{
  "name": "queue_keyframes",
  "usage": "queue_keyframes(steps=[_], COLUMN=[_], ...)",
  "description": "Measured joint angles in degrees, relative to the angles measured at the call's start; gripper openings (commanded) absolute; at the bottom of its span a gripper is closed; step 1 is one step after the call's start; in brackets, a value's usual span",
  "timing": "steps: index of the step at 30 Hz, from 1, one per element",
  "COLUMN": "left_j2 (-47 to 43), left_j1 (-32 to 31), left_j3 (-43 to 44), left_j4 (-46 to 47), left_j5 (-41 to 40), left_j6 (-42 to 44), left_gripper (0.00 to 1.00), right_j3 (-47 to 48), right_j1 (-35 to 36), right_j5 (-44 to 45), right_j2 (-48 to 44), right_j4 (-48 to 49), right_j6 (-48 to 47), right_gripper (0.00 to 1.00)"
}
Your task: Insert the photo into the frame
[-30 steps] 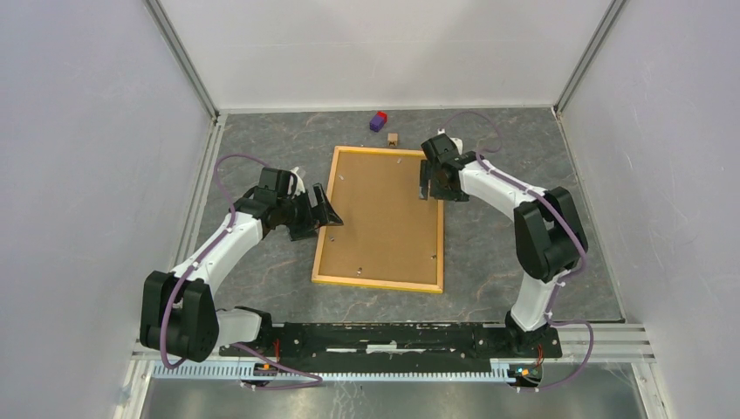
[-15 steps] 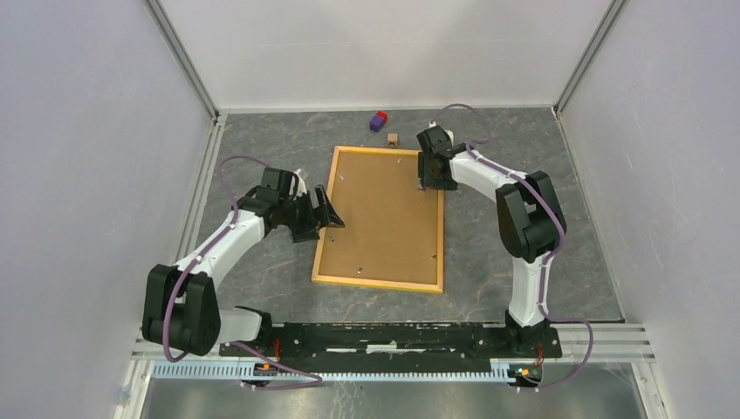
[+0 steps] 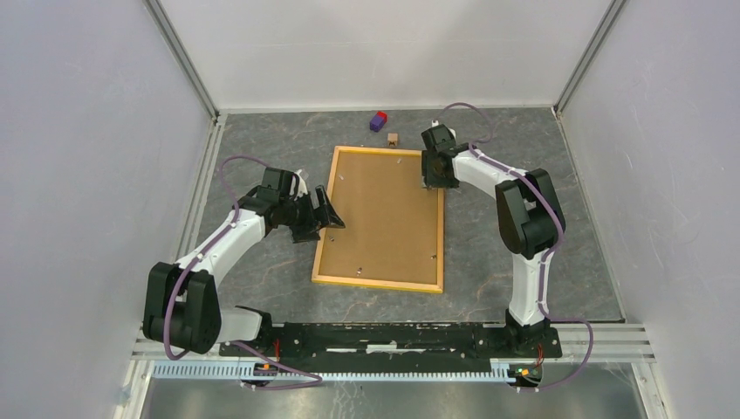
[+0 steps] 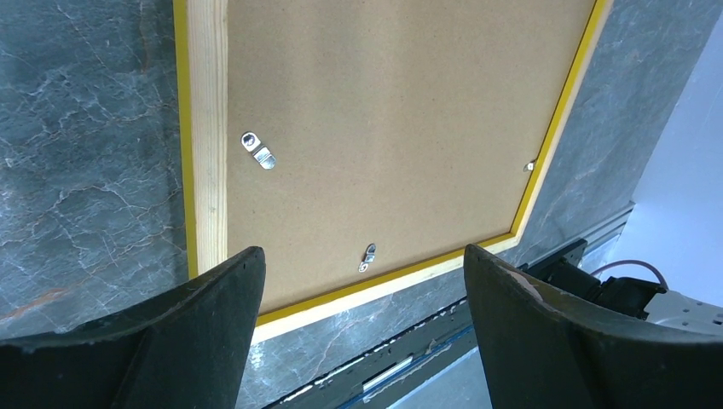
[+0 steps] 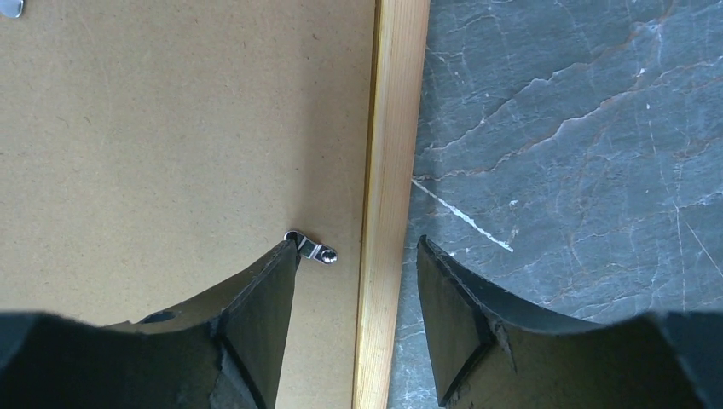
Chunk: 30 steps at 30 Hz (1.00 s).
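So the frame (image 3: 377, 282) is lying back-up in the middle of the table (image 3: 262, 140), with the brown backing board (image 3: 384, 218) filling the whole opening. Whether the photo is under it, I can't tell. Small metal clips sit on the board, and one clip (image 5: 312, 249) is right at my inner right fingertip.

My right gripper (image 5: 356, 247) straddles the frame's rail around 1 o'clock, jaws apart and gripping nothing. My left gripper (image 4: 362, 253) hangs spread wide over the 9 o'clock edge, nothing in it.

Past the frame at 12 o'clock are a purple-and-red block (image 3: 378, 120) and a little wooden block (image 3: 393, 138), the latter just beside the rail.

The tabletop is dark grey marble-look, with plain white walls (image 3: 384, 52) around it.
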Motion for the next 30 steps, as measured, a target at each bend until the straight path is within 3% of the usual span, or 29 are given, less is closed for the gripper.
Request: queue_keyframes(steps=[5, 19, 24, 29, 30], left_j2=[0.00, 0.00, 0.00, 0.00, 0.00], left_j1=[-0.02, -0.02, -0.02, 0.00, 0.00], left_j3=[0.00, 0.00, 0.00, 0.00, 0.00], left_j4=[0.00, 0.00, 0.00, 0.00, 0.00], left_j5=[0.74, 0.79, 0.79, 0.79, 0.79], left_j6=[0.00, 0.00, 0.00, 0.00, 0.00], left_gripper=[0.91, 0.91, 0.91, 0.91, 0.91], right_j3=[0.00, 0.00, -0.02, -0.22, -0.22], right_j1=[0.00, -0.28, -0.42, -0.57, -0.57], right_j5=[0.07, 0.85, 1.09, 0.90, 0.92], right_j2=[0.15, 0.26, 0.26, 0.24, 0.22], right_j4=[0.33, 0.39, 0.22, 0.09, 0.04], right_j6=[-0.04, 2.78, 4.02, 5.03, 5.25], right_gripper=[0.59, 0.35, 0.22, 0.00, 0.00])
